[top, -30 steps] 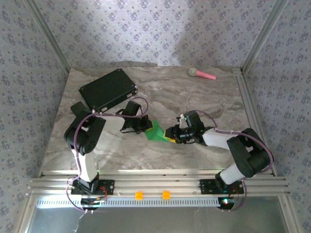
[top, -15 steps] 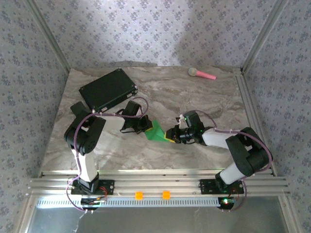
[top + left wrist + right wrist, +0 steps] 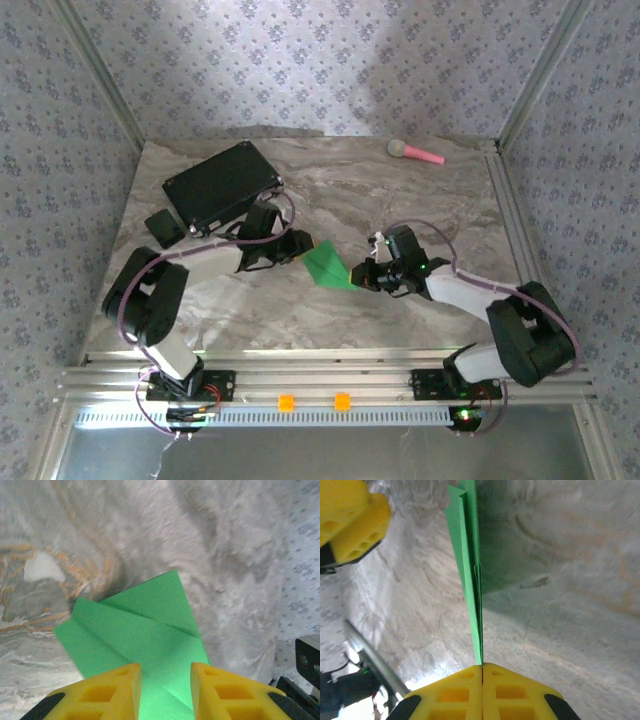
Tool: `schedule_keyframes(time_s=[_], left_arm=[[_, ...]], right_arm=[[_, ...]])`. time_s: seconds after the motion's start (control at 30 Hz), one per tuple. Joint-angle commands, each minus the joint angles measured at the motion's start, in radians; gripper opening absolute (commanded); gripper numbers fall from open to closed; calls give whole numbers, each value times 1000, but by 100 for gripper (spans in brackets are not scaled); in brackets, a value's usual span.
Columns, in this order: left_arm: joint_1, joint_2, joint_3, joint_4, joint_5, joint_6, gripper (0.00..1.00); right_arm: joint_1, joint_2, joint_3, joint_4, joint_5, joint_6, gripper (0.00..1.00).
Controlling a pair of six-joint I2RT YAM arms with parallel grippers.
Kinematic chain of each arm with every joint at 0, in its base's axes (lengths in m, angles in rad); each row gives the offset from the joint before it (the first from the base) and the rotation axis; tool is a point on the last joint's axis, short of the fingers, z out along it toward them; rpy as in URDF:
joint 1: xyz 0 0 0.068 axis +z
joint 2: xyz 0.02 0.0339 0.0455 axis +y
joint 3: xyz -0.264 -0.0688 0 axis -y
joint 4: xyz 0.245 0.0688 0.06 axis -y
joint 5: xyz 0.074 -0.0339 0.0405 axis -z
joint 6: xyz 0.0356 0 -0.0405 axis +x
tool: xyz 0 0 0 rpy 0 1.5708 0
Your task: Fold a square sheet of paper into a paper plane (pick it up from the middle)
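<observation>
Marble worktop [image 3: 400, 190] carries the black case [image 3: 220, 183] at back left, well clear. The green, part-folded paper [image 3: 326, 266] sits mid-worktop between the arms. Right gripper [image 3: 482, 672] jaws are clamped on its edge, probably anchoring the creases. Left gripper [image 3: 165, 690] jaws stand apart, straddling the opposite side, likely ready to pinch.

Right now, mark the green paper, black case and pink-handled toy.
green paper [image 3: 325, 266], top external view, its middle
black case [image 3: 220, 183], top external view, lid centre
pink-handled toy [image 3: 416, 152], top external view, handle base
</observation>
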Motion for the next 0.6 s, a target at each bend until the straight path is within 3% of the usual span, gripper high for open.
schedule_keyframes(time_s=[0.0, 0.17, 0.57], left_arm=[[5, -74, -27, 8, -80, 21, 32], [22, -152, -73, 2, -150, 20, 31], [59, -251, -129, -40, -239, -2, 31]], right_arm=[[35, -77, 84, -186, 221, -187, 7], [108, -140, 147, -307, 521, -303, 6], [214, -179, 185, -375, 919, -436, 4]])
